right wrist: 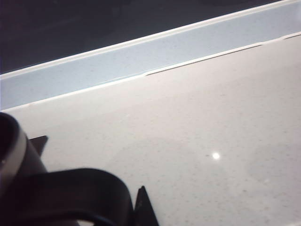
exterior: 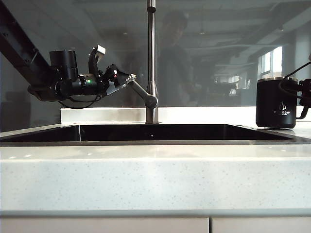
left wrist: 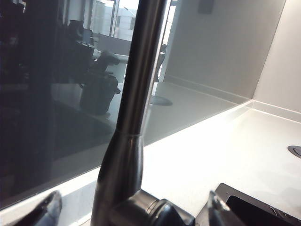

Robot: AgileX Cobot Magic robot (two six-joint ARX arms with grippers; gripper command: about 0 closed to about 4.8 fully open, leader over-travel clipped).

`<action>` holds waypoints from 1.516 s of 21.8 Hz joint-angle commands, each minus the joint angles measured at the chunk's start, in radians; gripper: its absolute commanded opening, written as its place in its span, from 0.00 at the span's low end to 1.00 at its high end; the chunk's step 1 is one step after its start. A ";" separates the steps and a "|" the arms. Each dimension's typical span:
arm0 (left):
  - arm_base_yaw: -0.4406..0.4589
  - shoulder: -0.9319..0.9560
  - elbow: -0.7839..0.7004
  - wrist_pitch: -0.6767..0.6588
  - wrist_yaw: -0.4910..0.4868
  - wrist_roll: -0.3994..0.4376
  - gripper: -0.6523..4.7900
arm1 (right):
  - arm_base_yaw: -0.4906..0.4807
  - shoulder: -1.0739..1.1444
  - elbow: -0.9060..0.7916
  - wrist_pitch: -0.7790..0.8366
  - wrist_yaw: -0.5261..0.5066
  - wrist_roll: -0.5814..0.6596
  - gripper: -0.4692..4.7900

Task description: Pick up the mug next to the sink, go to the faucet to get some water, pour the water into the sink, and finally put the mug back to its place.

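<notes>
The black mug (exterior: 276,103) with a steel rim is at counter level right of the sink (exterior: 146,142); whether it rests on the stone I cannot tell. My right gripper (exterior: 305,93) is at the exterior view's right edge, shut on the mug's loop handle (right wrist: 70,188); one fingertip (right wrist: 141,207) presses against it, the other is hidden. The faucet (exterior: 151,58) rises behind the sink's middle, its lever handle (exterior: 140,90) slanting left. My left gripper (exterior: 116,74) is open at that lever. In the left wrist view the faucet (left wrist: 136,94) stands between the spread fingers of the left gripper (left wrist: 131,209).
A dark glossy wall panel (exterior: 218,48) full of reflections runs behind the counter, with a low white ledge (exterior: 97,114) at its foot. White speckled counter (exterior: 155,179) fronts the sink, cabinet fronts below. A small round fitting (left wrist: 296,150) sits in the counter.
</notes>
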 commanded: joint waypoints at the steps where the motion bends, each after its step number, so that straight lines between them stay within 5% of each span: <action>1: 0.002 -0.006 0.005 0.014 0.004 0.001 0.85 | 0.001 -0.009 0.005 0.038 -0.014 0.007 0.08; 19: 0.002 -0.006 0.005 0.014 0.004 0.001 0.85 | 0.000 -0.009 0.005 0.034 -0.023 -0.007 0.09; 22: 0.002 -0.006 0.005 0.014 0.004 0.001 0.85 | -0.001 -0.009 0.005 0.029 -0.023 -0.027 0.19; 27: 0.002 -0.006 0.005 0.014 0.004 0.001 0.85 | -0.001 -0.009 0.005 -0.005 -0.024 -0.030 0.19; 30: 0.002 -0.006 0.005 0.014 0.004 0.001 0.85 | -0.001 -0.014 0.003 -0.020 -0.024 -0.030 0.33; 33: 0.002 -0.006 0.005 0.014 0.004 0.001 0.85 | -0.001 -0.033 -0.011 -0.027 -0.024 -0.030 0.33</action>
